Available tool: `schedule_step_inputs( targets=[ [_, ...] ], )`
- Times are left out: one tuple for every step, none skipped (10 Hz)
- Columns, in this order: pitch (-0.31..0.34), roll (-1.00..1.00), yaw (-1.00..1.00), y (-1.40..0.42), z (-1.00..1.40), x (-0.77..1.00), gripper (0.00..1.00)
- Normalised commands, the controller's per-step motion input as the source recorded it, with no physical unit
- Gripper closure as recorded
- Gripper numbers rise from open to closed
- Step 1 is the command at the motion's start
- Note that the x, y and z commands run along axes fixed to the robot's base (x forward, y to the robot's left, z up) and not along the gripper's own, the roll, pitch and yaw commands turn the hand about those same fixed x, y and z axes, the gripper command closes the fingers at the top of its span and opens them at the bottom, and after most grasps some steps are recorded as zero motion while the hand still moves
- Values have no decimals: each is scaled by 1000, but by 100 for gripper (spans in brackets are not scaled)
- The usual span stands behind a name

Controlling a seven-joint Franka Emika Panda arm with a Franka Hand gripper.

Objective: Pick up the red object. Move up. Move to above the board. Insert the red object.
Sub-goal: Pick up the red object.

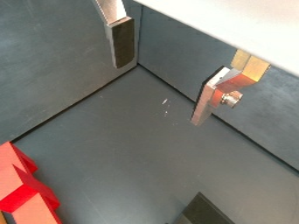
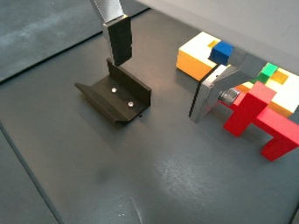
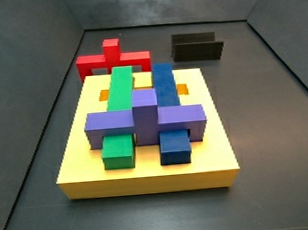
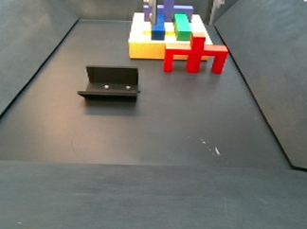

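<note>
Claw is being held wide, empty, above floor; red object is being partly cut off beside board.

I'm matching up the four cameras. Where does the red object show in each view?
Wrist view: red object, at a corner, cut off by the edge.
Wrist view, beside the gripper.
Side view, behind the board.
Side view, before the board.
Shared landmark: the fixture.
</note>
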Motion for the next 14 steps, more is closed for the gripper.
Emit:
schedule_step_inputs(
  targets=[
    [0,-11,0,-14,-26,0,0],
    [0,-43,0,-303,-143,-57,0],
    [0,0,46,-574,-180,-146,0],
    [-50,7,149,-689,-134,-323,0],
    [-74,53,217,-731,-123,-403,0],
    [-89,86,206,-766,-197,-394,0],
    [-124,91,223,-789,-206,-443,0],
    [-139,9,246,-723,-283,-429,0],
    [-146,-9,209,-591,-309,-349,0],
    [-137,-43,117,-483,-294,-277,0],
    [-97,-54,0,-391,-280,-137,0],
    [-67,0,-86,-417,-271,-26,0],
    [-60,0,-134,-411,-223,0,0],
    [-67,26,-103,-394,-163,-14,0]
  ],
)
